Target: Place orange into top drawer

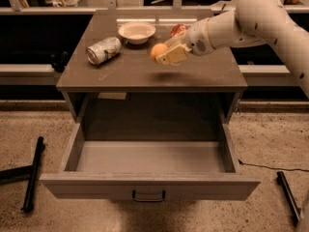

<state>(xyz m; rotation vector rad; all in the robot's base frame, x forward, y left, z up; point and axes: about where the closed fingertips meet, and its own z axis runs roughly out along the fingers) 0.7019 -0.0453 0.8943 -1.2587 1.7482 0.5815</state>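
The orange (157,50) is a small round orange fruit held between the fingers of my gripper (163,53), lifted above the middle of the cabinet top. The gripper reaches in from the right on the white arm and is shut on the orange. The top drawer (149,186) is pulled fully open below, its grey inside bare, with a small dark handle (148,196) at the centre of its front panel.
On the cabinet top (120,71) lie a crushed silver can (103,50) at the left, a white bowl (137,32) at the back and a red can (177,30) behind the gripper. Black bars lie on the floor at the left (33,173) and right (288,197).
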